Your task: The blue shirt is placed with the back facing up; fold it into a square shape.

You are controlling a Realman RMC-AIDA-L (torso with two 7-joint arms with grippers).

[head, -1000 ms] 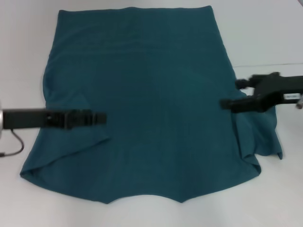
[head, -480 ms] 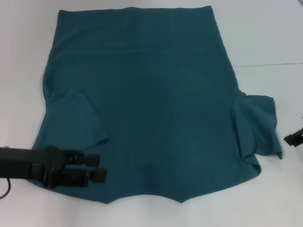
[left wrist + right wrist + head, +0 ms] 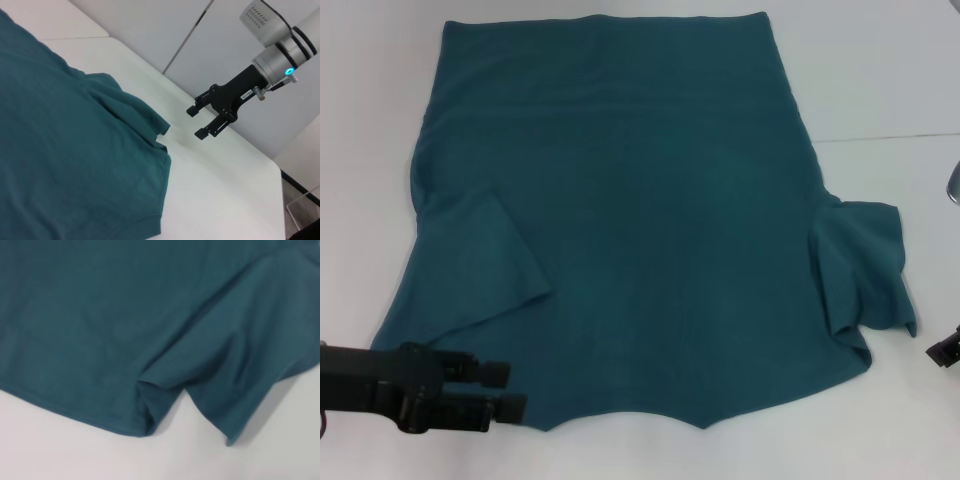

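The blue shirt (image 3: 640, 230) lies flat on the white table, plain side up. Its left sleeve (image 3: 485, 260) is folded inward onto the body. The right sleeve (image 3: 860, 265) sticks out sideways, rumpled. My left gripper (image 3: 510, 390) hovers open over the shirt's near left corner, nothing between its fingers. Only the tip of my right gripper (image 3: 945, 350) shows at the right edge of the head view. The left wrist view has the right gripper (image 3: 196, 121) open above bare table, beside the right sleeve (image 3: 135, 110). In the right wrist view that sleeve (image 3: 250, 365) and the shirt's edge (image 3: 125, 315) fill the frame.
The white table (image 3: 640, 455) shows bare strips near, left and right of the shirt. A seam line (image 3: 890, 135) crosses it at the right. Past my right arm, the table's far edge (image 3: 280, 172) meets pale wall panels (image 3: 165, 30).
My left gripper has moved from the folded left sleeve toward the near left corner. My right gripper has drawn back off the right sleeve to the right edge of view.
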